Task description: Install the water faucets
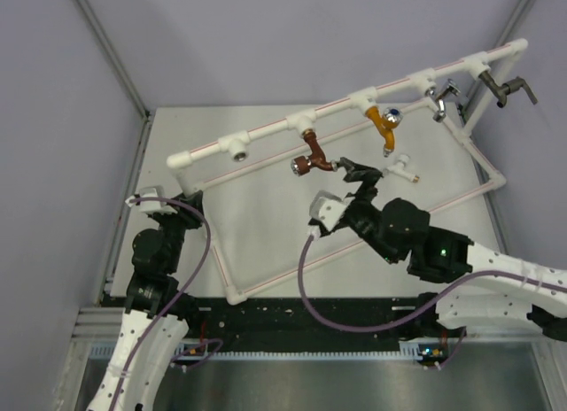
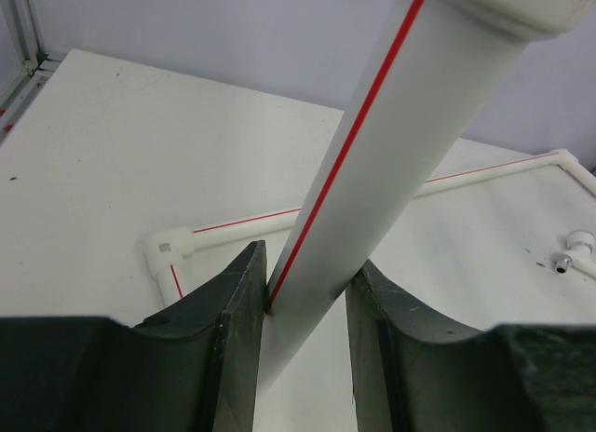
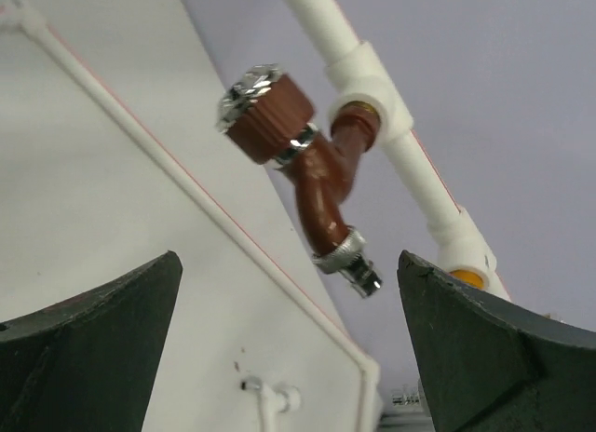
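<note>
The left tool (image 2: 307, 264) is clamping a smooth white pipe (image 2: 372, 171) with a thin red stripe. The glossy brown faucet (image 3: 321, 185), silver-tipped, is hanging from a white tee (image 3: 368, 78), seemingly threaded in. The right tool (image 3: 289, 264) is gaping wide beneath it, holding nothing. A small white faucet (image 1: 403, 167) is lying on the matte counter (image 1: 266, 216).

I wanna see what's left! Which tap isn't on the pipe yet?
The little white tap lying loose on the table. The brown tap, yellow tap, silver tap and dark tap hang from the pipe.
</note>
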